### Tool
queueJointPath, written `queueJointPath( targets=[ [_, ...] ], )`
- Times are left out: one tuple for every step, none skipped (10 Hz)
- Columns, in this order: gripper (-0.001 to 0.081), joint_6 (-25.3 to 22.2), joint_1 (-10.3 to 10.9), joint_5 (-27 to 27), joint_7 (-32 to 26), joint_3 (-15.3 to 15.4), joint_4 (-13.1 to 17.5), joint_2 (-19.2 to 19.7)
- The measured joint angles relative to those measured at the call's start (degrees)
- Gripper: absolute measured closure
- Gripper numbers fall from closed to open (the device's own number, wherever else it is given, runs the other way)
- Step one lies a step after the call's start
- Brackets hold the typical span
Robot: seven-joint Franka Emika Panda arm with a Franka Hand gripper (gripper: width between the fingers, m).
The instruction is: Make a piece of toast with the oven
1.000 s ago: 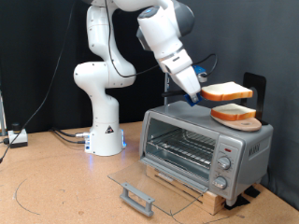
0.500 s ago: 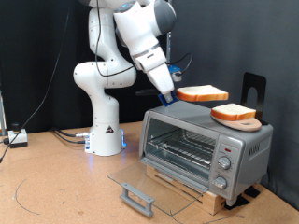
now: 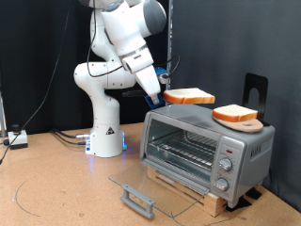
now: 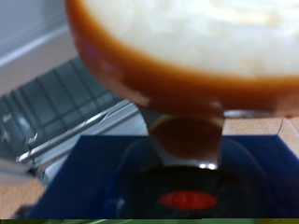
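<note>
Exterior view shows the oven [image 3: 205, 148], a boxy silver-grey metal case with its glass door [image 3: 149, 183] folded down flat, a grey bar handle [image 3: 137, 198] at the door's outer edge and two round knobs stacked on its right panel. Its chamber stands open, the wire rack [image 3: 184, 149] of thin parallel rods bare. Beneath the oven sits a pale wooden base, and the whole lot rests on a brown, slightly mottled tabletop [image 3: 56, 188].

Above the oven's upper left corner hangs the white, glossy arm, and its gripper [image 3: 161, 96] is clamped on a black-handled spatula, the piece of toast [image 3: 189, 96] lying on its blade so the slice juts out flat and level in the air, clear of the oven roof. Wrist view confirms this: the orange-brown crust curves across the frame with the pale, soft-looking face above it.

A second, rounder slice [image 3: 234, 113] lies on a tan board [image 3: 239, 123] atop the oven's right end.

Resting on the spatula, the slice is best kept level and moved gently; to my eye a tilt or jolt could let it droop or slip from the blade
</note>
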Motion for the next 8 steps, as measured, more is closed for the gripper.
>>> queueJointPath(
  targets=[
    [0.0411, -1.1, -0.6, -1.9, -2.7, -1.3, -0.4, -0.1],
    [0.0410, -1.5, -1.4, -3.8, -5.4, -2.7, -0.7, -0.1],
    [0.0410, -1.5, -2.4, -5.4, -7.6, -4.1, -1.0, -0.2],
    [0.0411, -1.5, -3.6, -7.2, -9.8, -5.4, -1.3, -0.2],
    [0.0410, -1.5, -4.7, -8.5, -11.7, -6.8, -1.4, -0.1],
    [0.0410, -2.0, -5.7, -9.3, -13.6, -8.3, -1.5, -0.1],
    [0.0410, -3.3, -6.8, -10.3, -15.3, -10.0, -1.4, 0.0],
    [0.0410, -4.2, -7.8, -11.4, -17.0, -11.6, -1.4, 0.1]
  ],
)
